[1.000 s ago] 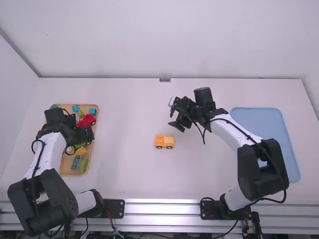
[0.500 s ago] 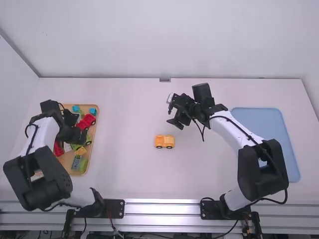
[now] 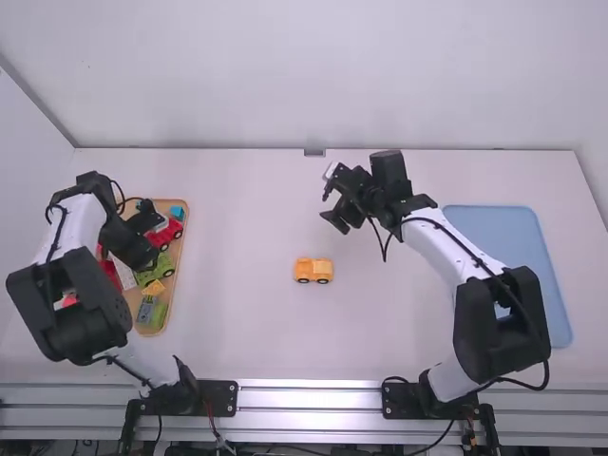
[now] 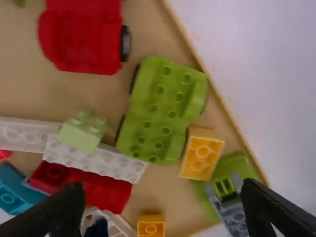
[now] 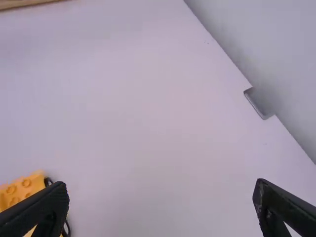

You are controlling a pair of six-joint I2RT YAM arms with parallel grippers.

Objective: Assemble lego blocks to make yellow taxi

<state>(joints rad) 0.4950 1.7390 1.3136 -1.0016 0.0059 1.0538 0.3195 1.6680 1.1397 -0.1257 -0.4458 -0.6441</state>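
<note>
Shifting toward the far end of the tray (image 4: pixel 173 196), my left gripper (image 4: pixel 162 190) leaves more of the green car (image 4: pixel 158 113) and the yellow brick (image 4: pixel 201 154) in sight; its fingers are apart and empty. The yellow car (image 3: pixel 313 271) stands to the right of the tray. My right gripper (image 5: pixel 160 190), also right of the tray, has its fingers spread. I take this as lining up for the next taxi piece; neighbouring bricks could snag my fingers.
</note>
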